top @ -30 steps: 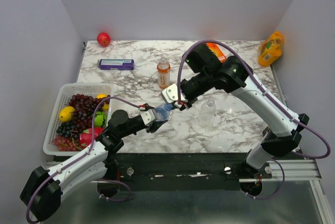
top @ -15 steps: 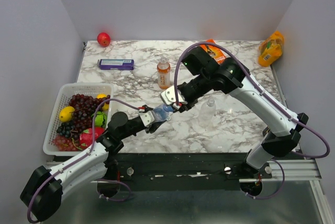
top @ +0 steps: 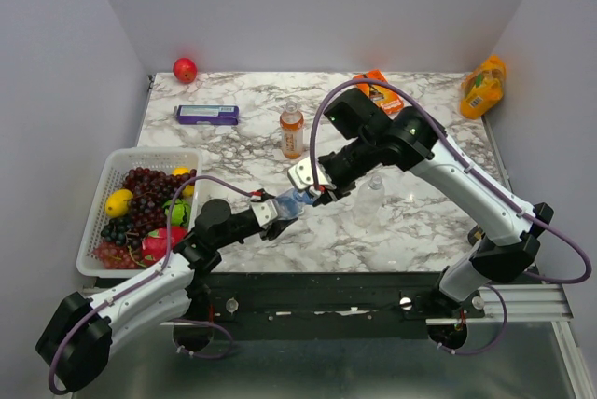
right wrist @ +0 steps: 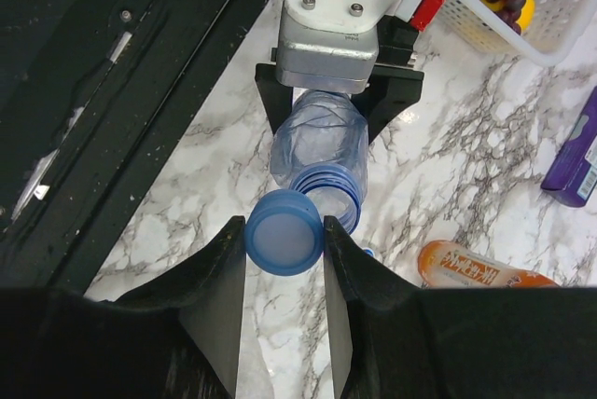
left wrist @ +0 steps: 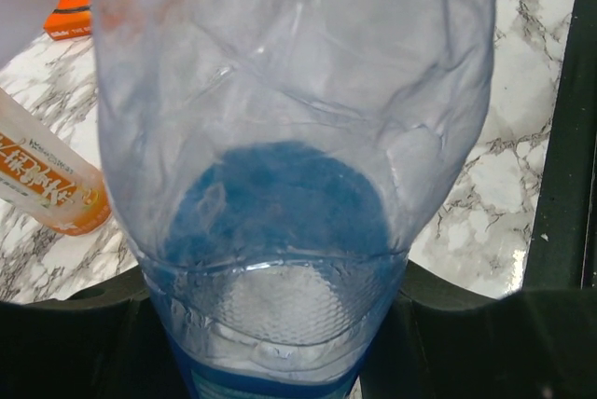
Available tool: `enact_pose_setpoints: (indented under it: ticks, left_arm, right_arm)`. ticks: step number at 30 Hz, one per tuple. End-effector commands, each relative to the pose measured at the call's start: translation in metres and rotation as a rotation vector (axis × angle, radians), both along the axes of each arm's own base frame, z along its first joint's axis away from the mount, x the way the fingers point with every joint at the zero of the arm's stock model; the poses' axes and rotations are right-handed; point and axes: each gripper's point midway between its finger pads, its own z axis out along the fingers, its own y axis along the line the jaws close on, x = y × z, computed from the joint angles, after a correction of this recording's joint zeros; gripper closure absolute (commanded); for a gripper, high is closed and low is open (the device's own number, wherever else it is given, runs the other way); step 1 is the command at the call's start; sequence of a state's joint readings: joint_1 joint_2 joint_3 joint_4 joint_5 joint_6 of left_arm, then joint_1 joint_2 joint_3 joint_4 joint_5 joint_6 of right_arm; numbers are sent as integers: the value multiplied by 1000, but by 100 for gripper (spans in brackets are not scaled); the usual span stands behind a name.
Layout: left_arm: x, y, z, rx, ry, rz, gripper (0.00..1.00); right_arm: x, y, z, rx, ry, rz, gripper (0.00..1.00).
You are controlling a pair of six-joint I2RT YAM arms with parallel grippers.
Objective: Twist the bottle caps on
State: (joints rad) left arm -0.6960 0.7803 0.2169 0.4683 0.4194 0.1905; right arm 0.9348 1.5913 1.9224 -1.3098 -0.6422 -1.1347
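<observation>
Blue cap (right wrist: 284, 231), round, beside crumpled clear bottle (right wrist: 320, 149)

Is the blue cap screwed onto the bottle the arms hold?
Off. The cap sits pinched in the right jaws, just short of the bottle, whose threaded neck shows bare.

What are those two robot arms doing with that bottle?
They are putting a lid on a bottle. The left claw holds the clear plastic bottle with the blue label tipped sideways. The right claw grips the small round blue plastic cap right at the bottle's open threaded neck. The cap is not screwed on yet. Two more small bottles, one with orange liquid and one all clear, stand nearby on the marble table.
</observation>
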Motion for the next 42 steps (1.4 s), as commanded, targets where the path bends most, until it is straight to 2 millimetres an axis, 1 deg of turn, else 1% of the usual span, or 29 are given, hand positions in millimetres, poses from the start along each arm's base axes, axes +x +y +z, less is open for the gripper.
enact_pose_setpoints:
  ticks: [1, 6, 15, 21, 28, 33, 38, 39, 40, 42]
  left_arm:
    - [-6, -12, 37, -73, -87, -69, 100]
    - [-9, -13, 35, -64, -90, -83, 100]
    - [-12, -11, 36, -64, -111, -88, 100]
    - [-10, -7, 38, -66, -156, -66, 100]
    - [-11, -8, 39, -56, -184, -81, 100]
    - [-9, -10, 46, -69, -181, -81, 100]
    - [-9, -10, 49, -96, -153, -66, 100]
    - [-9, -10, 51, -104, -155, -64, 100]
    - [-10, -9, 51, -109, -151, -63, 100]
    - [-13, -7, 51, -122, -152, -61, 100]
  right_arm:
    - [2, 2, -6, -17, 3, -23, 64]
    - [11, 10, -1, 26, -16, -66, 64]
    - [16, 10, -4, 14, -27, -91, 64]
    - [15, 6, -11, -23, -10, -86, 63]
    - [8, 5, -20, -66, 22, -36, 62]
    - [9, 6, -24, -65, 17, -20, 62]
    - [13, 9, -24, -38, 2, -57, 62]
    - [17, 13, -20, -6, -22, -63, 62]
    - [17, 12, -22, 0, -22, -83, 62]
    - [19, 14, -19, 26, -23, -100, 62]
